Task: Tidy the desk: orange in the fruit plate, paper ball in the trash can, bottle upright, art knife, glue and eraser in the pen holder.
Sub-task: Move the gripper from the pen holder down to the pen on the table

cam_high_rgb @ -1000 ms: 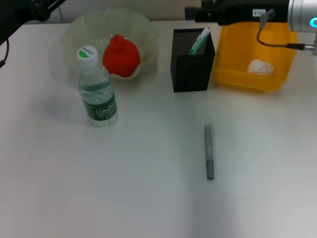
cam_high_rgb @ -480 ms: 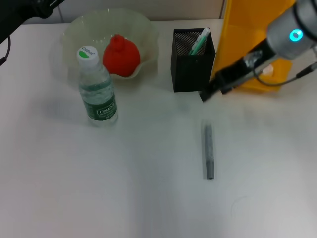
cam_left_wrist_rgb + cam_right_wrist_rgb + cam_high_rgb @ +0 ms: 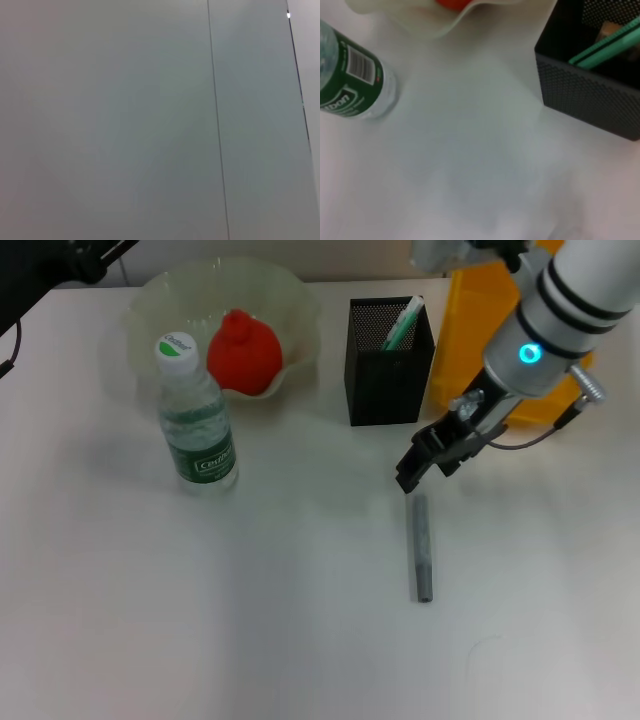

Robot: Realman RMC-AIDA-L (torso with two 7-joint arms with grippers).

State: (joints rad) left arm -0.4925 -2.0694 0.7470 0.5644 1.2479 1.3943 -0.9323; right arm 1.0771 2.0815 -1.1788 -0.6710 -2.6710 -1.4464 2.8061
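The right gripper (image 3: 418, 468) hung low over the middle of the desk (image 3: 300, 620), just above the far tip of the knife (image 3: 422, 545); it was partly open. The knife, a slim grey stick, lay flat on the desk, pointing from the gripper toward the near edge. The holder (image 3: 388, 360), a black mesh square cup, stood just beyond the gripper toward the far edge, with a green pen-like item (image 3: 403, 323) leaning out of it; the right wrist view showed that green item (image 3: 610, 47) beside a beige piece (image 3: 609, 28) inside the holder (image 3: 590, 95). The bin (image 3: 500, 350), bright yellow, stood touching or just beside the holder toward the far right corner, largely hidden by the right arm. The bottle (image 3: 195, 415) stood upright near the far left part of the desk, clear with a dark-green label and a white cap with a green patch; the label's white lettering could not be read, and the right wrist view showed a barcode on the bottle (image 3: 355, 80). Just behind it the plate (image 3: 150, 310), pale green with a wavy rim, held the orange (image 3: 243, 352), red-orange with a knob on top. The left arm (image 3: 50, 265) sat parked beyond the far left corner; its gripper was out of sight.
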